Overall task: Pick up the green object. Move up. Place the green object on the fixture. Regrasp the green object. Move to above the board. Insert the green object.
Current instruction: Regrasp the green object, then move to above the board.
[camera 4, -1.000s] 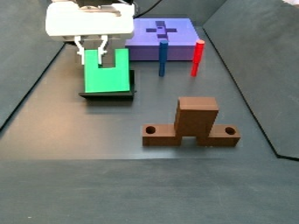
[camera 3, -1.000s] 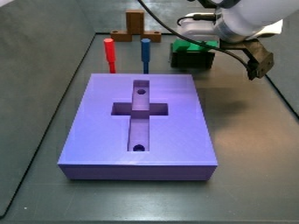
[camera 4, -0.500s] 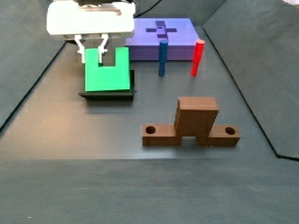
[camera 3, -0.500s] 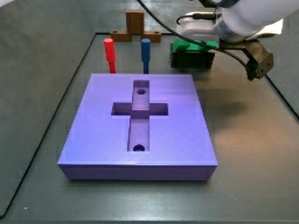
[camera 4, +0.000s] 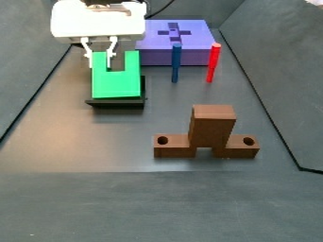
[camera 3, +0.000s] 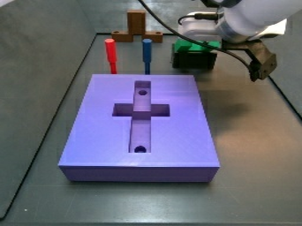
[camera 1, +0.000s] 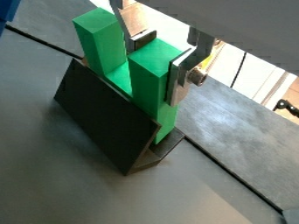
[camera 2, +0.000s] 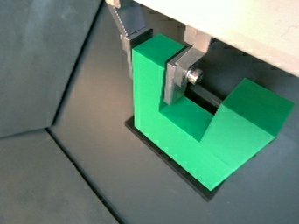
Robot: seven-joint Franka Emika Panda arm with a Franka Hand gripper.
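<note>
The green object (camera 1: 146,87) is a bright green U-shaped block that stands in the dark fixture (camera 1: 100,114), prongs up. It shows in both wrist views and in both side views (camera 4: 116,83). My gripper (camera 2: 152,61) straddles one prong, with a silver finger plate flat against each side, so it looks shut on that prong. In a side view the gripper (camera 4: 101,52) hangs over the block's left prong. The purple-blue board (camera 3: 141,124) with its cross-shaped recess lies apart from the fixture (camera 3: 192,60).
A red peg (camera 3: 109,55) and a blue peg (camera 3: 147,53) stand upright at the board's far edge. A brown wooden stand (camera 4: 210,130) sits on the dark floor, away from the fixture (camera 4: 116,101). The arm's cables hang beside the fixture.
</note>
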